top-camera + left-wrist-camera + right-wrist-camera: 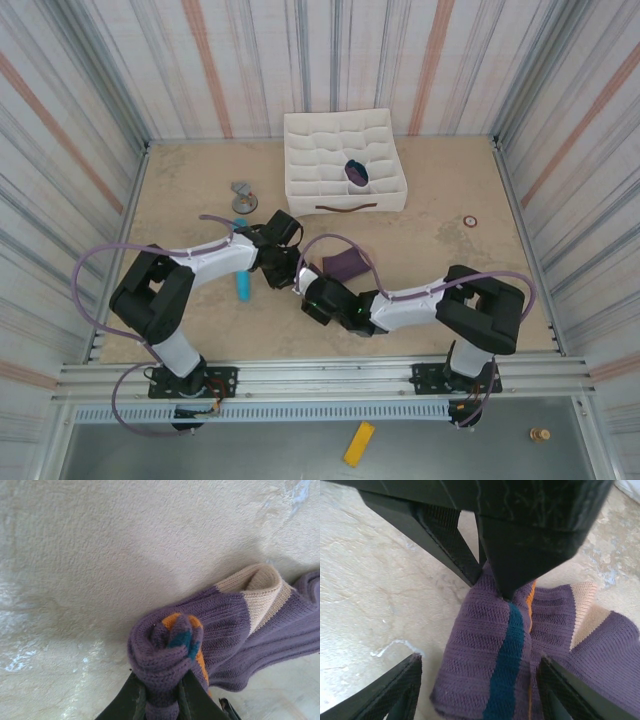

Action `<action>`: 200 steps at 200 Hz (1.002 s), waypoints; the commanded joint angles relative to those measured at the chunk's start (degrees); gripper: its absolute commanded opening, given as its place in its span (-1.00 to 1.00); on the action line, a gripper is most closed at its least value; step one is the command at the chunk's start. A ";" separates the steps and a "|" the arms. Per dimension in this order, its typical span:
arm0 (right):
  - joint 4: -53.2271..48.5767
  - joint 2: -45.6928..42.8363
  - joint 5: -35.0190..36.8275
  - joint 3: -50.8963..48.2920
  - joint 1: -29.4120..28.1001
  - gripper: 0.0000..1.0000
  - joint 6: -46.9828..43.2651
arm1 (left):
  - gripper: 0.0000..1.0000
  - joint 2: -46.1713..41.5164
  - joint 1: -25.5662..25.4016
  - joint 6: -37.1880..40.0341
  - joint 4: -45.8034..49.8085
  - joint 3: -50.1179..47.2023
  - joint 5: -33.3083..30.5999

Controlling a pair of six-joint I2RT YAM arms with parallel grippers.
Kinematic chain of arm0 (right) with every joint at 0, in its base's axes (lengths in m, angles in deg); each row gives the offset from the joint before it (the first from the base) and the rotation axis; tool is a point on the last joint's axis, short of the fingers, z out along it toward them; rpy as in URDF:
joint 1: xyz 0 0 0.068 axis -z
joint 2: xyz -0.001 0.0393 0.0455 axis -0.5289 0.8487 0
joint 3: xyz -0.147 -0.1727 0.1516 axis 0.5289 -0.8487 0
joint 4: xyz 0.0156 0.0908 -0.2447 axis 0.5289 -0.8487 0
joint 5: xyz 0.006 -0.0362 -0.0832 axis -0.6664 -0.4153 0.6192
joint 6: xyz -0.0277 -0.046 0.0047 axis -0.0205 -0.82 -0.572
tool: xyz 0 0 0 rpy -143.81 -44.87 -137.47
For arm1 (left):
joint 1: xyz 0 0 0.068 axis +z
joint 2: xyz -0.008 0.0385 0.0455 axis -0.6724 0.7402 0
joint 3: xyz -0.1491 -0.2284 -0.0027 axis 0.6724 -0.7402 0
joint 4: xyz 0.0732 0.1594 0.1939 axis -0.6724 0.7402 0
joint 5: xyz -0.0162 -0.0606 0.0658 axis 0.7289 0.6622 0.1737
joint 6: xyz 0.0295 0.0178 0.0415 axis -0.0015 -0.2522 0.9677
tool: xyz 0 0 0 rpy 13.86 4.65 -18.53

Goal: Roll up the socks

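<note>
Looking down from above, the socks [347, 264] lie mid-counter [450, 200]. Their loose length runs off to the right of the left tool [290, 265], and the right tool [305, 290] sits just beside it on the near side.

From the left wrist, the left tool [162, 692] is pinching the rolled end [165, 650], and the tan-cuffed remainder trails right.

From the right wrist, the right tool's fingers [402, 690] stand spread either side of the rolled end. I judge this arm the better placed to steady that end while rolling goes on.
</note>
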 commanded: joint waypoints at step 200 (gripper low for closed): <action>2.54 1.53 -36.61 -8.00 20.70 -1.00 18.93 | 0.63 -13.59 0.84 1.60 -17.75 -9.05 -3.19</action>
